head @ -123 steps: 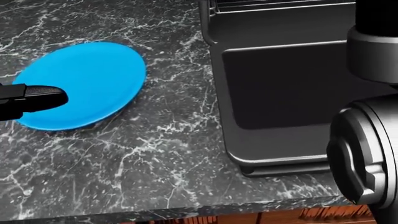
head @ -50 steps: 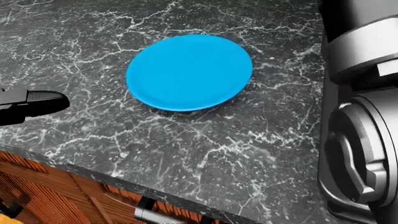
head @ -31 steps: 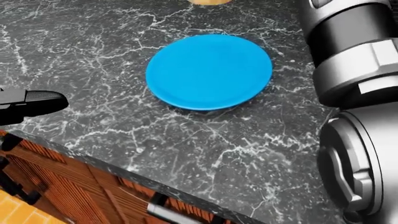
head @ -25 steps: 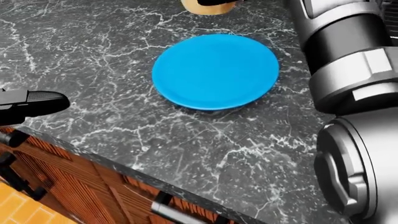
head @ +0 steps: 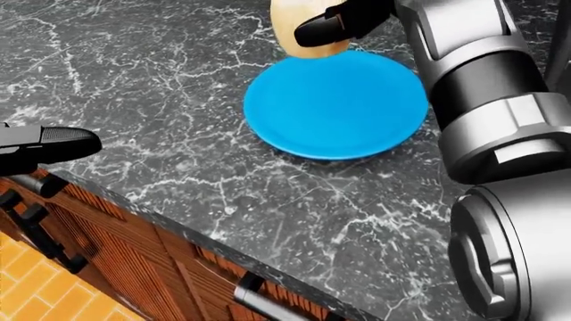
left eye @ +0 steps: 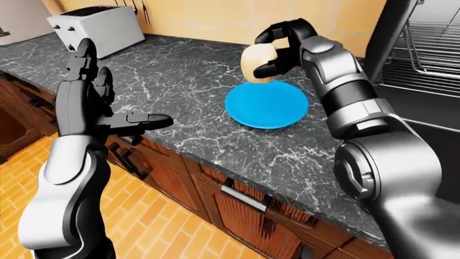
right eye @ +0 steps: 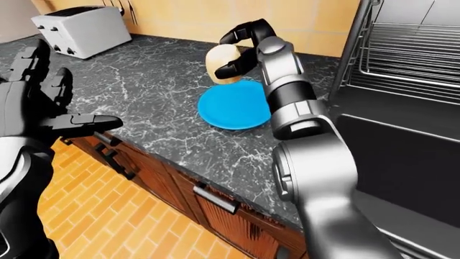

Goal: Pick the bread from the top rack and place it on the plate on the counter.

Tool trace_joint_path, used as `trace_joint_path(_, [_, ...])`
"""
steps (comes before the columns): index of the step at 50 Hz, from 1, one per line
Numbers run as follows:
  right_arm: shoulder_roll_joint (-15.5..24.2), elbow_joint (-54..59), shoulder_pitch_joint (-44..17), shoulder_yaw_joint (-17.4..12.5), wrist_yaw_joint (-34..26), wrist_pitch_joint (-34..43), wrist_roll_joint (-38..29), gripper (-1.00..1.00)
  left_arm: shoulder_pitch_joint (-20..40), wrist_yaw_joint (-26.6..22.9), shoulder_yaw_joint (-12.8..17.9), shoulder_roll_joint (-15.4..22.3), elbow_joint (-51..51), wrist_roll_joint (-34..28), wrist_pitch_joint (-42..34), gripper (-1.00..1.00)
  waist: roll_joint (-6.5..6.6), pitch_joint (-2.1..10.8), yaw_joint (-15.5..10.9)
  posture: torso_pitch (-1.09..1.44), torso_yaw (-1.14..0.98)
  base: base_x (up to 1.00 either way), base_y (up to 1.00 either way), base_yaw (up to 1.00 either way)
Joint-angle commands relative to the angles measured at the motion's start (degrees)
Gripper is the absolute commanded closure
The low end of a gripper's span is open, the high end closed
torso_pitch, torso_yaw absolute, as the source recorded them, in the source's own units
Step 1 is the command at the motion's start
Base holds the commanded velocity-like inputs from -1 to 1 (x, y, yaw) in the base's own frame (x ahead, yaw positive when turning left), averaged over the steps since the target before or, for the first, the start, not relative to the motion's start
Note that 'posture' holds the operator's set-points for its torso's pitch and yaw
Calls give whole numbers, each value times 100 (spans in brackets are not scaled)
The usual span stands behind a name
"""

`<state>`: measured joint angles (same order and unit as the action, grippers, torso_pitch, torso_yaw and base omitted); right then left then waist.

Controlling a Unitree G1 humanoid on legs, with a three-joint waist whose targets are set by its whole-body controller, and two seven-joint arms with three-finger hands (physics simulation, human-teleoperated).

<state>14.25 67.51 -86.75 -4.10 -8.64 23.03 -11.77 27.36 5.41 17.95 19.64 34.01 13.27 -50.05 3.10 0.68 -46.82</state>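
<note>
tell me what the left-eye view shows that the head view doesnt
Only the left-eye view shows the white toaster at the top left, the wire rack at the right edge, the yellow wall, the tiled floor in full, and the whole left hand with its fingers spread open. Only the head view looks almost straight down on the plate, showing the left hand as just one dark fingertip at its left edge. Both show the right hand closed round the bread above the blue plate on the marble counter.
</note>
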Motion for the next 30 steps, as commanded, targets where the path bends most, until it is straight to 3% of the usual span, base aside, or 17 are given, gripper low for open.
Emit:
trace_joint_path(1, [41,-275,-242,-30,32,-157,-33,100,138,12,52,72,131,-38,180,-100,-5,167,-8,0,82,0,0,0])
trace_joint_path(30, [94,-860,429,17,-120,290,-311,100,38,-73,24,16,93,-206,256,-100,-36,181,-79,0,82,0,0,0])
